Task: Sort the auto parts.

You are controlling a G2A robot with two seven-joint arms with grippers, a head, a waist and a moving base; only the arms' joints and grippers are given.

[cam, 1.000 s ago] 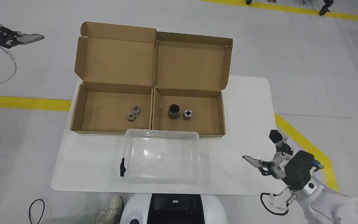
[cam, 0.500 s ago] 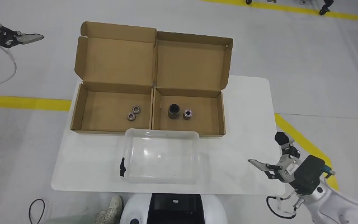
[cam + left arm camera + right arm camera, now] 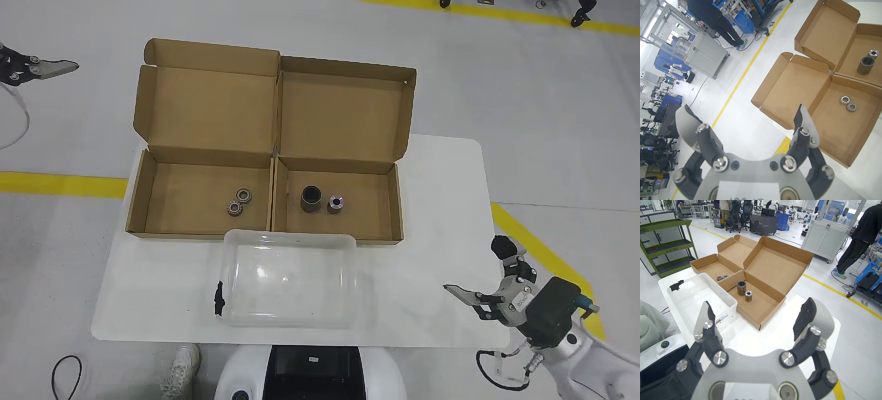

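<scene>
- Your right gripper (image 3: 757, 308), spread wide, has drawn back to the table's (image 3: 440, 200) 4 o'clock corner.
- Left gripper (image 3: 742, 109), also spread, hangs at 10 o'clock.
- Parts (image 3: 238, 201) lie in the boxes (image 3: 370, 212); sorting looks done.

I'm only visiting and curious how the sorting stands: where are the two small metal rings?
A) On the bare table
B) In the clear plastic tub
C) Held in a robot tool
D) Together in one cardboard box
D: the two rings lie close together on the floor of a cardboard box.
</scene>
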